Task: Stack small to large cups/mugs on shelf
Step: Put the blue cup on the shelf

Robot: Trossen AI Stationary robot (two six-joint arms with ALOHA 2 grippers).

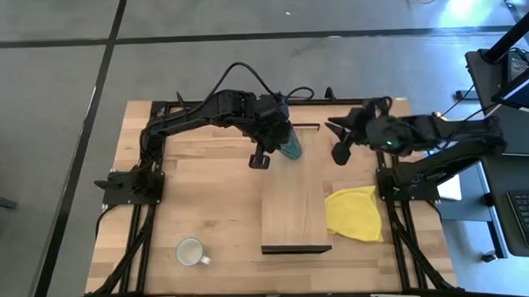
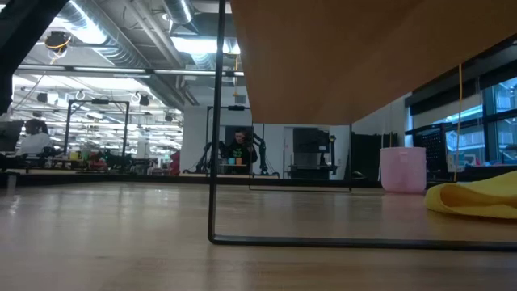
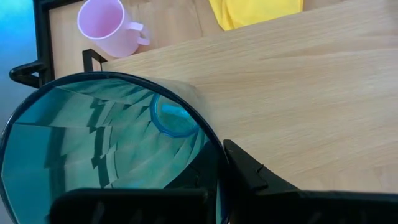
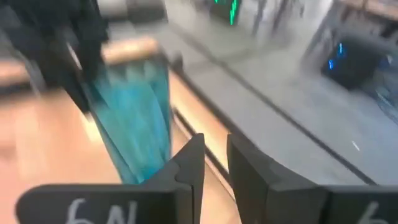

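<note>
One teal tumbler (image 1: 290, 148) hangs tilted over the far end of the shelf (image 1: 293, 205), clamped by its rim in the left gripper (image 1: 277, 141). Such a thin, rim-only hold could slip or set the tumbler down askew, toppling it. Right gripper (image 1: 342, 148) waits just beside the shelf's far right, fingers slightly parted, empty. Near left sits the white mug (image 1: 191, 252); the pink mug (image 3: 110, 26) stands beyond the shelf. No legible branding.

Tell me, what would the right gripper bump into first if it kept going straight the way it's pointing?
Probably the teal tumbler held by the left gripper; it sits just ahead of the right gripper, though depth is hard to judge.
</note>
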